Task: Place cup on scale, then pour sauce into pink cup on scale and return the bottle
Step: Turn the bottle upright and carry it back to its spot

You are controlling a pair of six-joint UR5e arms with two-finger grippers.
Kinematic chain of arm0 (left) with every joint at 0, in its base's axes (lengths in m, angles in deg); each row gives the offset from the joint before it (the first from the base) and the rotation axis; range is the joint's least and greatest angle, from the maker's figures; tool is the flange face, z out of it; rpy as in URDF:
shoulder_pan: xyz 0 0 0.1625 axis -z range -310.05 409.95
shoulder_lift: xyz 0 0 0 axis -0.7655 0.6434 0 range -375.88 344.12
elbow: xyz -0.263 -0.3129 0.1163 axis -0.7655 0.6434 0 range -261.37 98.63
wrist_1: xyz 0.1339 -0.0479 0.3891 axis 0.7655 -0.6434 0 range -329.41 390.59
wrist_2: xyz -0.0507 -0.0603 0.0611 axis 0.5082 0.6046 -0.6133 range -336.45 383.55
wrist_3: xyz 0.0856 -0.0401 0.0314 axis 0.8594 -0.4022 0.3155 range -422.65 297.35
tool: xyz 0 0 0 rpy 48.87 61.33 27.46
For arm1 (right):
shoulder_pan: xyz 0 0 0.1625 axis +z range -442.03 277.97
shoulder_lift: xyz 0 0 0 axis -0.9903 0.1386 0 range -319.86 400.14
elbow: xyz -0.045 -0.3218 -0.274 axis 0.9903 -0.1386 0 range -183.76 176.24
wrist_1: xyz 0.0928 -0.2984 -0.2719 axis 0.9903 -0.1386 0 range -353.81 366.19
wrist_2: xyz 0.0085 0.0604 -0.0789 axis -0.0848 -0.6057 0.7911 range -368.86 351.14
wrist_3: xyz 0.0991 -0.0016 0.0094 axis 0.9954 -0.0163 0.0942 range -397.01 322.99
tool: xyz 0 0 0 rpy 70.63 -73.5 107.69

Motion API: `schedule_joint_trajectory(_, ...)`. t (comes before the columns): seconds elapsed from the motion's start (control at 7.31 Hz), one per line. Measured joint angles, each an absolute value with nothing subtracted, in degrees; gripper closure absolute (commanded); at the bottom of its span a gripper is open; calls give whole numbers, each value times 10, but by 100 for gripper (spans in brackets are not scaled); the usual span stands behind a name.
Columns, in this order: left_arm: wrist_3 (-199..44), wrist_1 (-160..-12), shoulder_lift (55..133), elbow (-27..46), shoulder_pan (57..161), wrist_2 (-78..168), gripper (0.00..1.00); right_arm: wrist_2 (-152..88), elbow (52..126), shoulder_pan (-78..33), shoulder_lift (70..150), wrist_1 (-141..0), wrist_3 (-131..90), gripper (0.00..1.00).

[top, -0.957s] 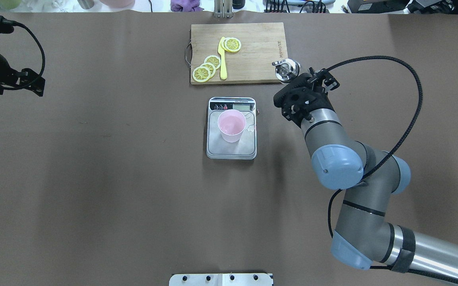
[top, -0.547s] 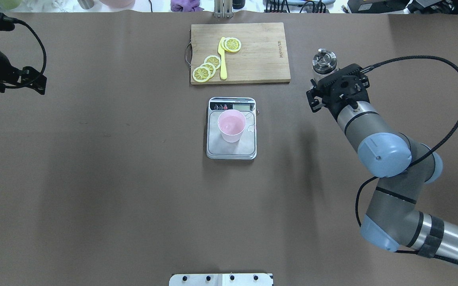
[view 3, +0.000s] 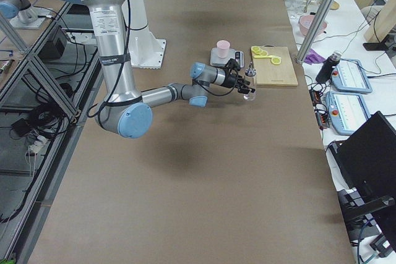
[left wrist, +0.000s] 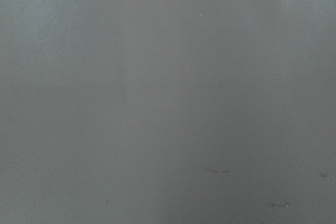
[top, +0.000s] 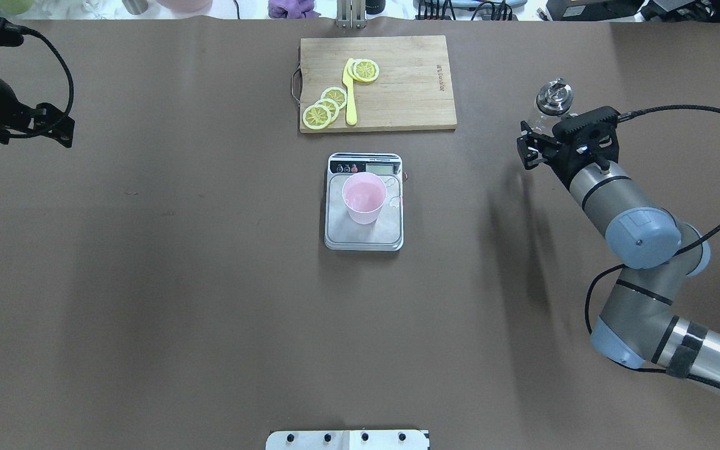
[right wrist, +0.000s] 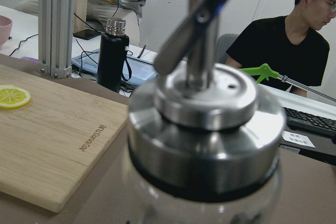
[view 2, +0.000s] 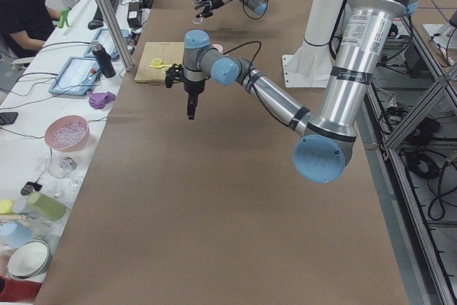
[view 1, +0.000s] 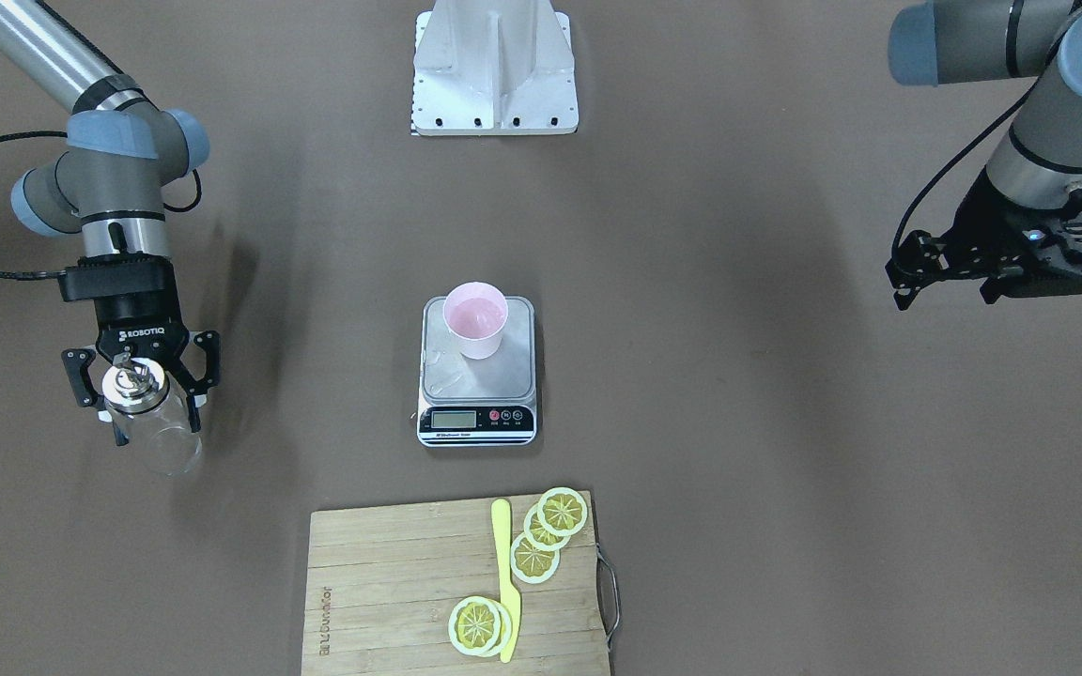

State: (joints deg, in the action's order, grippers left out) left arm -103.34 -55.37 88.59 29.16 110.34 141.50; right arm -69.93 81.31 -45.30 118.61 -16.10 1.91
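Note:
The pink cup (top: 364, 197) stands upright on the silver scale (top: 391, 235) at the table's middle, also seen from the front: cup (view 1: 475, 319), scale (view 1: 515, 374). My right gripper (top: 547, 119) is shut on the clear glass bottle (top: 554, 97), upright, chrome spout on top, far to the right of the scale and right of the cutting board. In the front view gripper (view 1: 151, 413) and bottle (view 1: 161, 441) sit at the left. The bottle's chrome top (right wrist: 205, 124) fills the right wrist view. My left gripper (top: 54, 128) hangs empty at the far left; its jaws are unclear.
A wooden cutting board (top: 404, 81) with lemon slices (top: 325, 106) and a yellow knife (top: 350, 94) lies behind the scale. The robot base plate (view 1: 494, 75) is at the near edge. Operators and desk items sit beyond the table's far edge (right wrist: 278, 51).
My right gripper has carried the bottle to the right, from the cutting board's right corner out over bare table, further from the scale. Cup, scale and left arm have stayed put.

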Motion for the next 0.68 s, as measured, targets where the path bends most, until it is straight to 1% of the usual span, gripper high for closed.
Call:
schedule_joint_trajectory(0.55, -1034, -554, 886, 291, 1103, 1415, 1, -793, 790, -417, 1188, -200, 83, 100)
schedule_joint_trajectory(0.68, -1034, -554, 886, 291, 1103, 1415, 1, -806, 788, -414, 1188, -204, 99, 96)
